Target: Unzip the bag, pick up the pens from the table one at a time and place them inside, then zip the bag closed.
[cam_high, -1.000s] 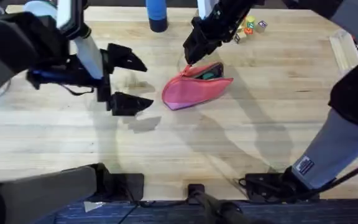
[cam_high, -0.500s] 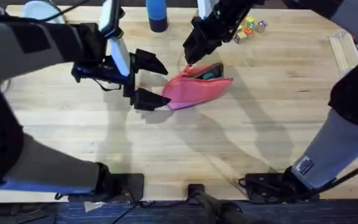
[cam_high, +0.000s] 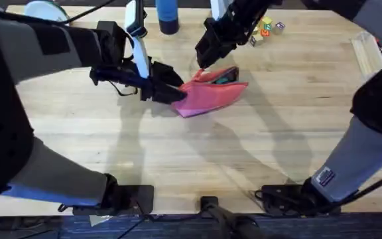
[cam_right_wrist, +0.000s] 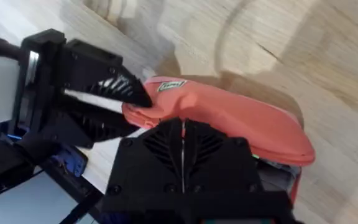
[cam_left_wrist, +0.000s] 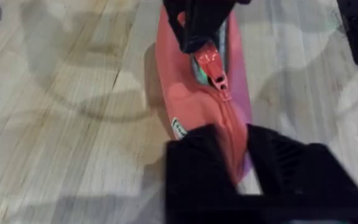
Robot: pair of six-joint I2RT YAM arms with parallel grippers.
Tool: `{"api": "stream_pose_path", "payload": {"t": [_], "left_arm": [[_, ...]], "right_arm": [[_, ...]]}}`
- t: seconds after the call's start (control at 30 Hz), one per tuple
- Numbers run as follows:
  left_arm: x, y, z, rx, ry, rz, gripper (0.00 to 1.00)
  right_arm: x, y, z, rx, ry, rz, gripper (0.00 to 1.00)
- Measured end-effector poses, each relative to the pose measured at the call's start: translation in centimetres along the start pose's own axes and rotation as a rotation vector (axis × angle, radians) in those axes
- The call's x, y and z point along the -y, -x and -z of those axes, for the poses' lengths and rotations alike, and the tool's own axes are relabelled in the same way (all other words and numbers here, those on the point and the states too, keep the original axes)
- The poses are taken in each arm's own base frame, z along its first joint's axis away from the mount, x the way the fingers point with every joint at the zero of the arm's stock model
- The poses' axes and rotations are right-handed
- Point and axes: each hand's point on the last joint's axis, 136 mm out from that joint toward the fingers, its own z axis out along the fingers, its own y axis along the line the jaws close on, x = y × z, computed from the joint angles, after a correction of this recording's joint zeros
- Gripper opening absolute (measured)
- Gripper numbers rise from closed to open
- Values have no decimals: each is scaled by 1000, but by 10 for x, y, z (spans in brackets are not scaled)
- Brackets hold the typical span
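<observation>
Overhead: shows the bag lying on the table a little behind the middle, long axis slanting from near-left to far-right; partly unzipped at the far-right end, with something green showing in the dark opening; reaches in from the left with the left gripper, its black fingers closed together on the bag's near-left end; comes down from the far side with the right gripper to just above the bag's top edge, beside the opening; cannot tell there whether those fingers grip anything.

Left wrist: looks along the bag from its pinched end; shows both black fingers pressed on the fabric to either side of the zipper line, a small white label just beside them; farther along, the zipper pull is held up off the top edge by the right gripper's fingertips.

Right wrist: shows the right gripper's fingers shut flat together over the bag; what lies between them stays hidden; left gripper clamped on the labelled end.

Elsewhere on the table: blue bottle at the far edge; small coloured blocks at far right.
</observation>
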Motion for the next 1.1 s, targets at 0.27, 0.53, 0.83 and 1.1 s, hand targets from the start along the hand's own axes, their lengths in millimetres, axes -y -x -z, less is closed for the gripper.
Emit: {"api": "stream_pose_path", "payload": {"t": [0.27,0.53,0.83,1.1], "left_arm": [[0,-2,0,-9,3,28,45],[0,-1,0,-8,3,33,43],[0,-2,0,-9,1,38,43],[0,-2,0,-9,1,38,42]], "right_arm": [[0,-1,0,-6,0,-2,30],[16,-10,6,-35,-14,-13,30],[81,-21,34,-26,-61,-166,30],[138,-30,60,21,-105,-299,30]]}}
